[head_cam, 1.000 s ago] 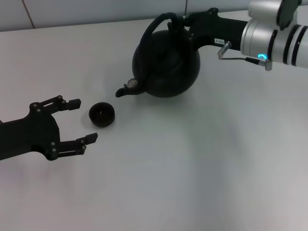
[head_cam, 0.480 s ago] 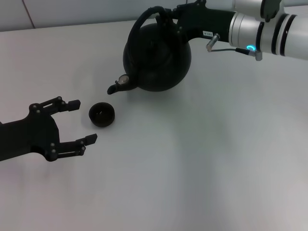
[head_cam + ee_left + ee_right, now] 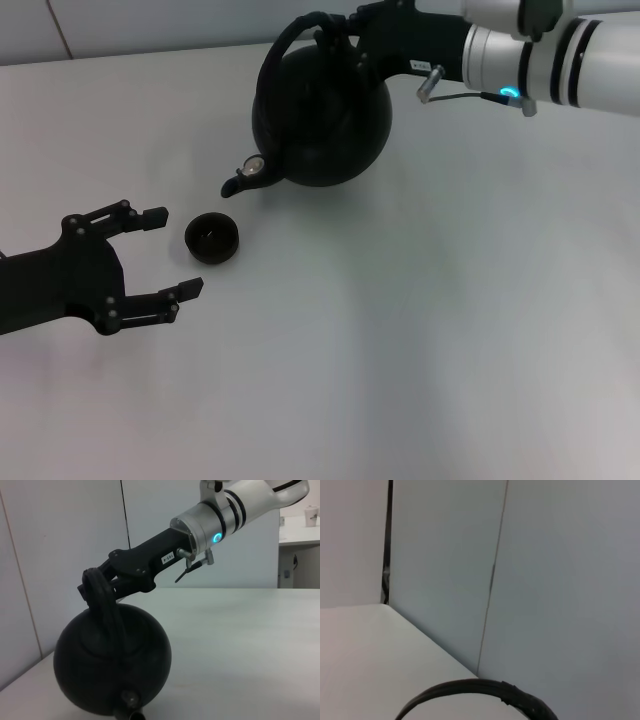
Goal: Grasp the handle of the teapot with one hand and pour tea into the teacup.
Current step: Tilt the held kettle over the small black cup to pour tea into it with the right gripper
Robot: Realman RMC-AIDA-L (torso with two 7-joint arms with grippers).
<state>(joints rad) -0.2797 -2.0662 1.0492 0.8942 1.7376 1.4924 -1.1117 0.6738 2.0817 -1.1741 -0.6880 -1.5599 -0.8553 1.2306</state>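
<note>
The large round black teapot (image 3: pixel 320 110) hangs above the table at the back centre, its spout (image 3: pixel 240 180) pointing toward the teacup. My right gripper (image 3: pixel 345 35) is shut on the arched black handle (image 3: pixel 290 35) and holds the pot up. The left wrist view shows the teapot (image 3: pixel 112 662), the handle (image 3: pixel 102 605) and the right gripper (image 3: pixel 107 580) clamped on it. The right wrist view shows only an arc of the handle (image 3: pixel 480 690). The small black teacup (image 3: pixel 211 238) stands on the table. My left gripper (image 3: pixel 165 255) is open just left of the cup, not touching it.
The white table (image 3: pixel 420 330) stretches to the right and front of the cup. A pale panelled wall (image 3: pixel 65 555) stands behind the table's far edge. My right arm (image 3: pixel 540 50) reaches in from the upper right.
My right gripper has carried the teapot left and up, bringing the spout closer to the teacup. The left gripper and the cup have not moved.
</note>
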